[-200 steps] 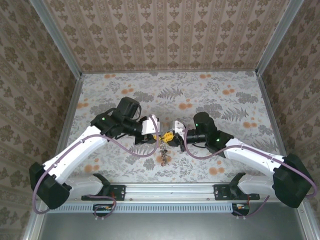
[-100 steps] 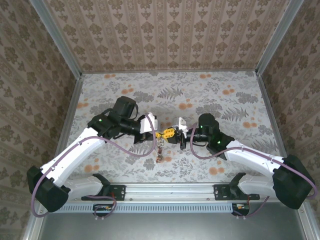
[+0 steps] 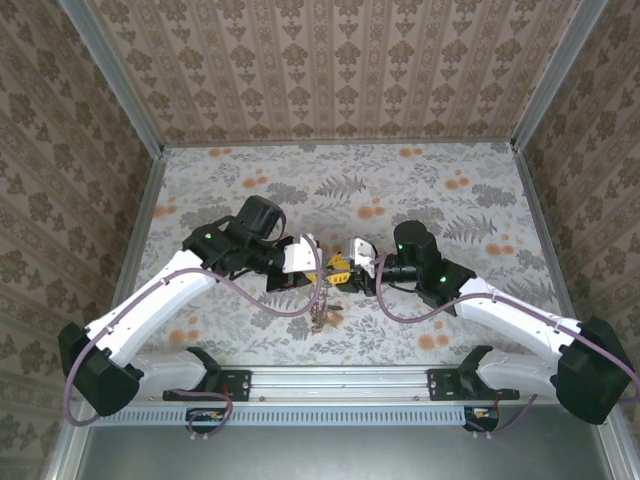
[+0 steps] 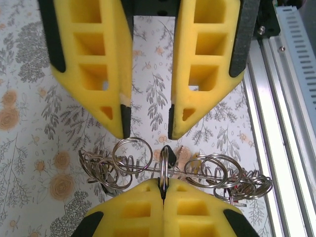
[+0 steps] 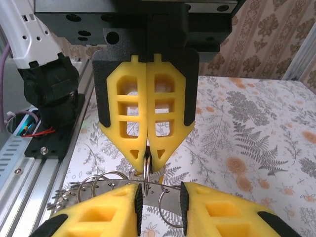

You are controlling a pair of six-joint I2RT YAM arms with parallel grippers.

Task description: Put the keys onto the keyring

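Observation:
My left gripper (image 4: 163, 190) is shut, pinching a small steel split ring (image 4: 163, 165) edge-on at its tips. That ring hangs on the keyring (image 4: 143, 169), a flat metal strip with holes, running edge-on across the left wrist view with several more split rings threaded on it. The keys (image 3: 325, 315) dangle below the two grippers as a grey bunch; a red tag (image 4: 238, 190) peeks out at the right end. My right gripper (image 5: 160, 202) faces the left gripper (image 5: 147, 155) tip to tip, open, with its fingertips short of the strip and touching nothing.
The aluminium rail (image 3: 340, 382) runs along the near table edge, close under the grippers, and shows as grooved bars (image 4: 286, 98) in the left wrist view. The floral tabletop (image 3: 420, 190) stretches behind. Patterned walls (image 3: 330, 70) enclose three sides.
The right gripper, shut a second ago, has opened and let go of the bundle. The left gripper has closed fully on the ring and both arms have shifted slightly.

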